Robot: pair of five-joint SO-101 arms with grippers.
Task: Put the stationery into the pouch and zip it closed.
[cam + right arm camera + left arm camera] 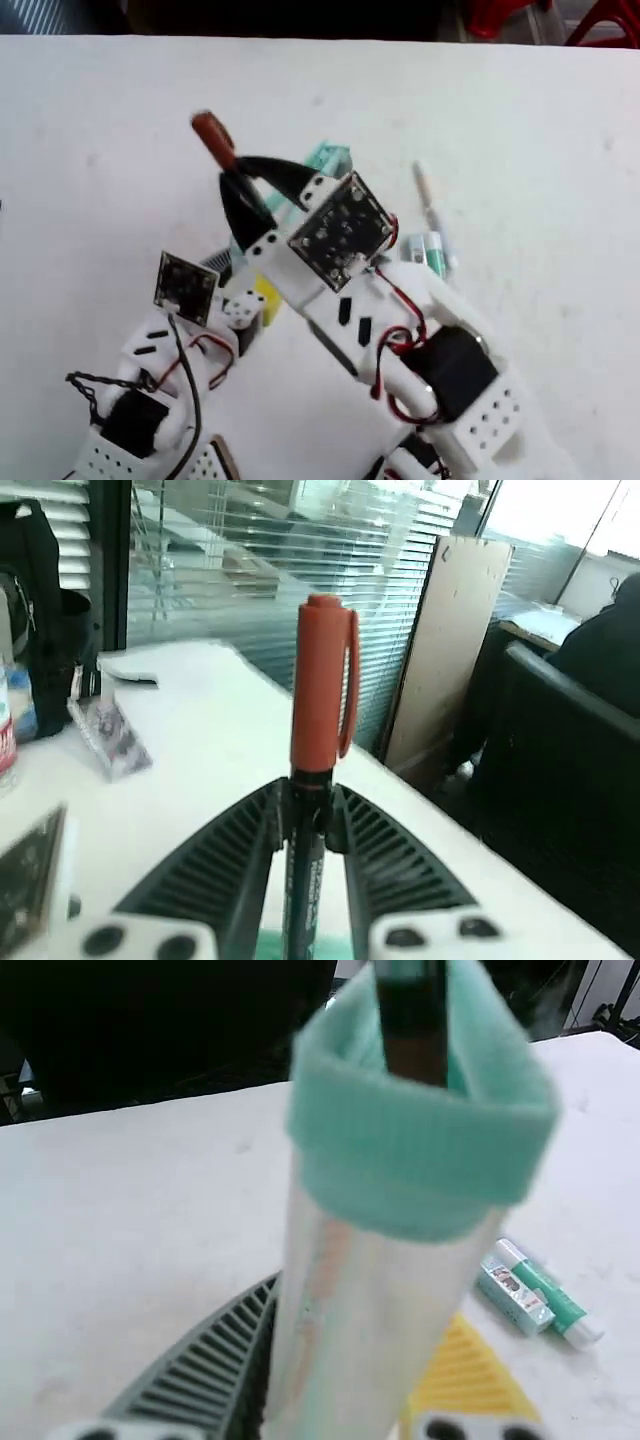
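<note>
The pouch [400,1260], clear with a teal rim, stands upright in my left gripper [330,1385], which is shut on it between a grey and a yellow finger. In the high view its teal rim [328,158] peeks out beside the right arm. My right gripper [310,790] [232,180] is shut on a dark pen with a red cap [322,680] [212,138]. The pen's lower end [412,1020] sits in the pouch's open mouth. A glue stick [545,1295] [436,252] and a small eraser [512,1295] lie on the table beside the pouch.
A pale pen [425,188] lies on the white table [520,120] to the right of the arms. The left arm's base and cables [130,400] fill the near left. The far side and left part of the table offer free room.
</note>
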